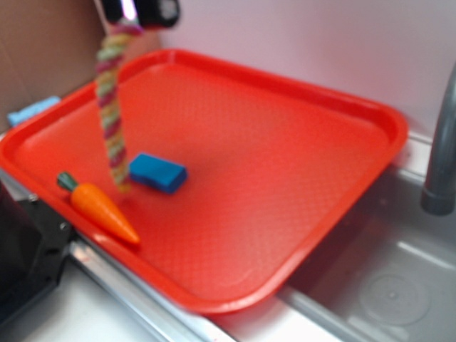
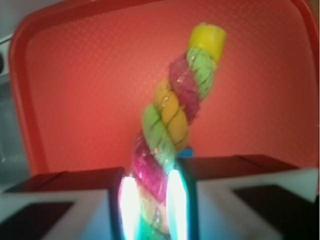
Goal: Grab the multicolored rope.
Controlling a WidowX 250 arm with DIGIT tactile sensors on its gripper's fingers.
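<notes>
The multicolored rope, a thick twisted cord of yellow, pink, green and orange strands, hangs straight down from my gripper at the top left of the exterior view. Its lower end is in the air above the red tray. In the wrist view the rope runs away from me between the jaws of my gripper, which is shut on it, with both pads pressed against the cord.
A blue block and an orange plastic carrot with a green top lie on the tray's front left. A grey faucet rises at the right over a metal sink. A dark object sits at the lower left.
</notes>
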